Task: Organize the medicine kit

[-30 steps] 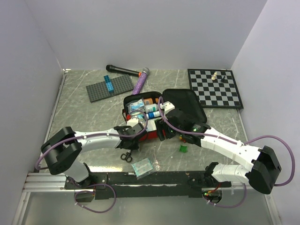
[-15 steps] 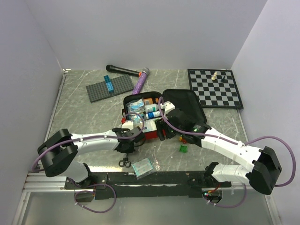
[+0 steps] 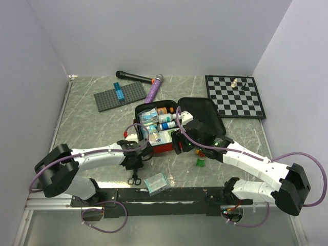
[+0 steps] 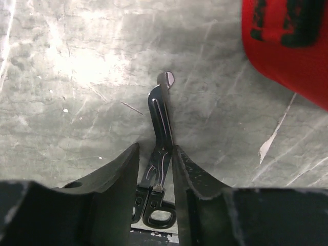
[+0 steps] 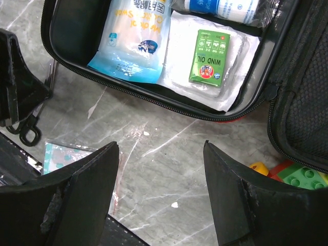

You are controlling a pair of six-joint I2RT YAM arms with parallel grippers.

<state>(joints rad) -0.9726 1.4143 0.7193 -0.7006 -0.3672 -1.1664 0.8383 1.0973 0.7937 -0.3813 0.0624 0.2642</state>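
Kit (image 3: 164, 147) sitting open on desk (image 3: 87, 123), lid (image 3: 202, 115) flopped out to its right, pouches and bottles packed inside. My left tool (image 4: 155, 151) low just in front of kit's near-left corner, fingers a bit apart, straddling black scissors (image 4: 161, 110) lying flat. My right tool (image 5: 160, 148) spread wide, empty, over kit's near edge. Green box (image 5: 209, 48) inside kit.

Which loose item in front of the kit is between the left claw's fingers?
The black scissors: the left claw sits astride them. The clear packet and green brick lie apart from it, untouched.
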